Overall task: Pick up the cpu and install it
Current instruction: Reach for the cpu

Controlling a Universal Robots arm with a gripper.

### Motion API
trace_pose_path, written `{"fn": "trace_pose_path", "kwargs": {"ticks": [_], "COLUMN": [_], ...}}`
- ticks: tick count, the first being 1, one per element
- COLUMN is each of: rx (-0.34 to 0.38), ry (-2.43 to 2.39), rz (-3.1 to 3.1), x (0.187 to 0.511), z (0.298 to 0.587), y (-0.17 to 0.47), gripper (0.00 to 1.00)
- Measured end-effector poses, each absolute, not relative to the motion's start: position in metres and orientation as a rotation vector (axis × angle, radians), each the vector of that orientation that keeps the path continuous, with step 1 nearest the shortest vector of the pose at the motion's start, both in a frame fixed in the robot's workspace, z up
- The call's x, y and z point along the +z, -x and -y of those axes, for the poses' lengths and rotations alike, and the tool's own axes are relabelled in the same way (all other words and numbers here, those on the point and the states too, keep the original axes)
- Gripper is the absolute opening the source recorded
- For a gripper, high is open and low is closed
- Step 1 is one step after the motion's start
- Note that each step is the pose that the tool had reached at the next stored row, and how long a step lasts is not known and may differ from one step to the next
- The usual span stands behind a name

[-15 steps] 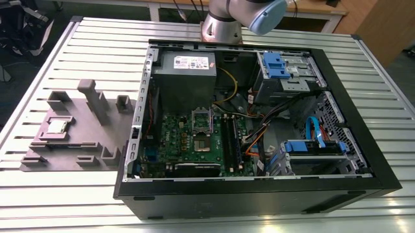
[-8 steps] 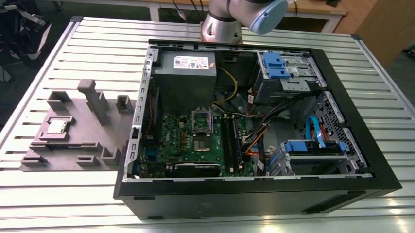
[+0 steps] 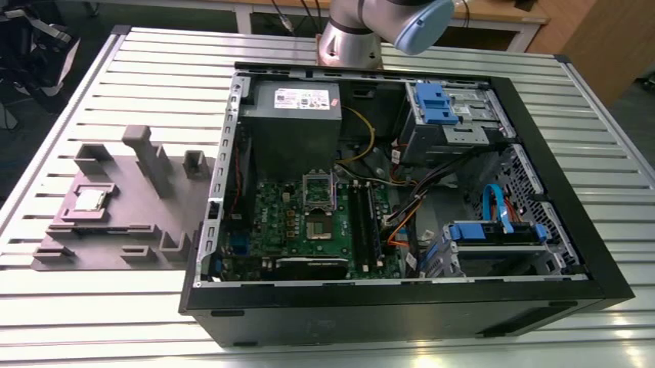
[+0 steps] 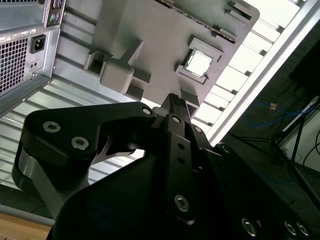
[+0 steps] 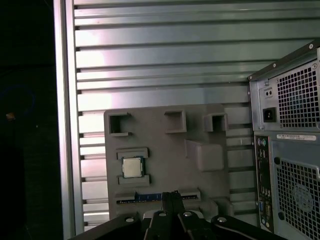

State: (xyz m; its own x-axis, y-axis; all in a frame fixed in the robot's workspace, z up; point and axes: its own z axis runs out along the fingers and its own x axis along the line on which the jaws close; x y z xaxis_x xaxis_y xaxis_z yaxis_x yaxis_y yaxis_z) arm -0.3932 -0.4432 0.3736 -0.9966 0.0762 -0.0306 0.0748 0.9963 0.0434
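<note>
The cpu [image 3: 92, 200] is a small square chip with a silver top. It lies flat in a recess of the grey fixture plate [image 3: 128, 180], at the exterior view's left of the open computer case [image 3: 409, 307]. Both wrist views look down on it from well above: the cpu [image 5: 132, 167] sits a little to one side of my gripper [image 5: 171, 196], whose black fingers are shut with nothing between them. In the second wrist view the gripper [image 4: 175, 100] points toward the cpu [image 4: 198, 63]. The green motherboard [image 3: 297, 222] with its silver socket frame [image 3: 318, 186] lies inside the case.
The fixture plate [image 5: 165, 150] carries upright grey posts [image 3: 153, 157] and several pockets. The case's rear panel [image 5: 292, 130] stands beside the plate. Inside the case are a grey power supply [image 3: 291, 115], blue drive brackets [image 3: 435, 103] and cables. The slatted metal table [image 3: 153, 69] ends just beyond the plate.
</note>
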Motion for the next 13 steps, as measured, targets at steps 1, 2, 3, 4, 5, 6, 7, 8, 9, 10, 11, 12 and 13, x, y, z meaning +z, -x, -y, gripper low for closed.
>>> {"fn": "trace_pose_path", "kwargs": {"ticks": [1,2,3,4,5,6,7,8,9,10,11,12,13], "rx": [0.066,0.065,0.066,0.066,0.066,0.066,0.065,0.066,0.066,0.066,0.066,0.066,0.066], "ry": [-0.118,-0.117,-0.117,-0.117,-0.117,-0.118,-0.117,-0.117,-0.117,-0.117,-0.117,-0.117,-0.118], "rz": [-3.106,-3.106,-3.106,-3.106,-3.106,-3.106,-3.106,-3.106,-3.106,-3.106,-3.106,-3.106,-3.106], "x": [0.374,0.373,0.373,0.372,0.371,0.370,0.369,0.367,0.366,0.364,0.363,0.361,0.359], "z": [0.443,0.443,0.443,0.443,0.443,0.443,0.443,0.443,0.443,0.443,0.443,0.443,0.443], "y": [0.393,0.393,0.393,0.393,0.393,0.393,0.393,0.394,0.394,0.394,0.394,0.394,0.394], "gripper": [0.10,0.10,0.10,0.10,0.10,0.10,0.10,0.10,0.10,0.10,0.10,0.10,0.10]}}
